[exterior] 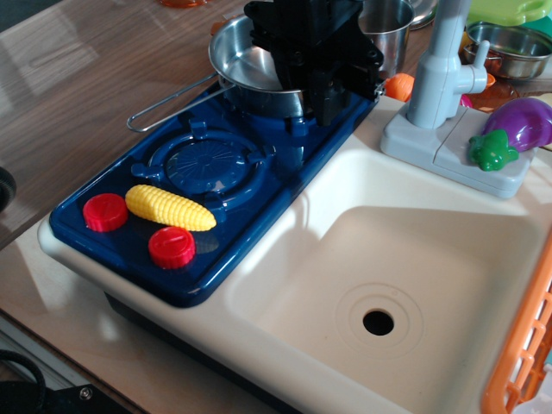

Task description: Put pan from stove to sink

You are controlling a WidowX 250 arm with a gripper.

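The shiny shallow steel pan (237,60) sits on the far burner of the dark blue plastic stove (216,181), left of the cream sink basin (405,259). The black tool (312,82) straddles its near rim; whether it grips cannot be told.

Shiny steel pan (240,62) sits on the blue stove (216,185), seemingly tilted, beside the cream sink (448,259).

No readable text, label, brand, number or sign shows on anything here.
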